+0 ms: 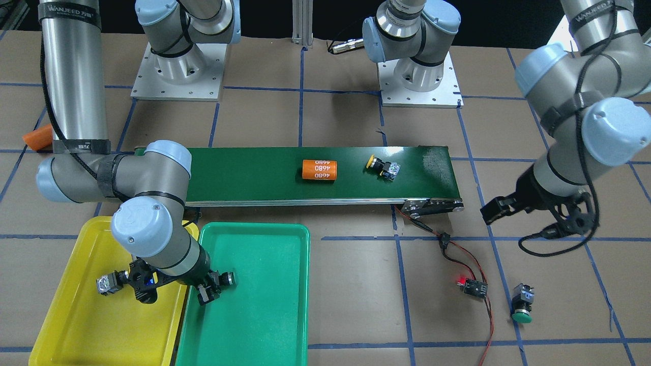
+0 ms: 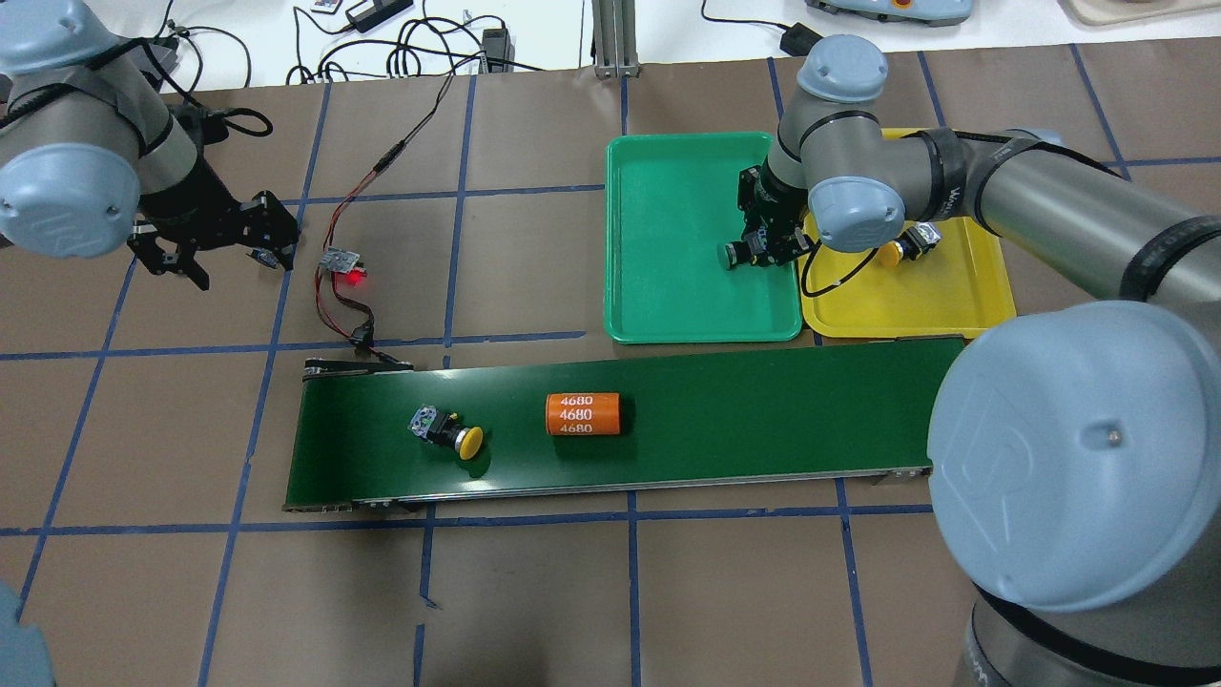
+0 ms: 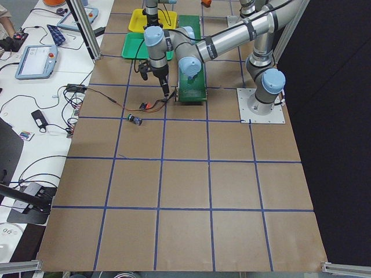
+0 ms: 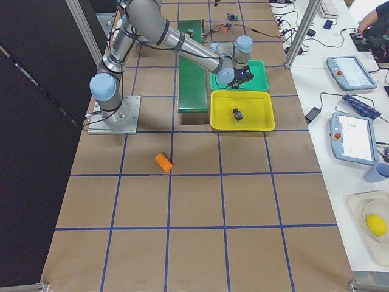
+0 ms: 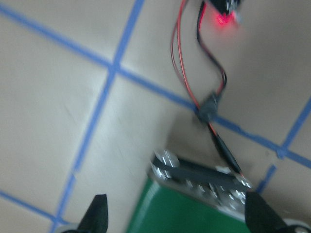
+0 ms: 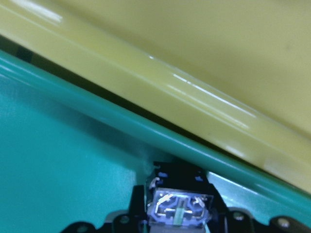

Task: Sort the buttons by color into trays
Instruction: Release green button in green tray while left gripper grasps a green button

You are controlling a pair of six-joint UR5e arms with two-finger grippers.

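Buttons: my right gripper [image 6: 179, 219] is clenched on a black push-button [image 2: 733, 255] over the green plastic tray [image 2: 668, 239]; its cap colour I can't tell. One yellow-capped button [image 2: 906, 248] lies in the yellow plastic tray [image 2: 916, 305], a second yellow-capped button [image 1: 381, 166] on the dark-green conveyor belt [image 1: 244, 173]. My left gripper [image 5: 179, 216] hangs spread, grasping nothing; a green-capped button [image 1: 522, 304] lies on the brown counter [image 1: 356, 284].

We see a brown table [image 1: 356, 284] crossed by blue lines [image 1: 301, 117], a dark-green belt [image 1: 244, 173] and an orange cylinder [image 1: 319, 170] with white digits. There is one yellow tray [image 1: 76, 325], one green tray [image 1: 254, 315], two yellow-capped buttons [image 1: 382, 165], a green-capped button [image 1: 522, 305] and a held button [image 6: 179, 213] with a grey-blue block.
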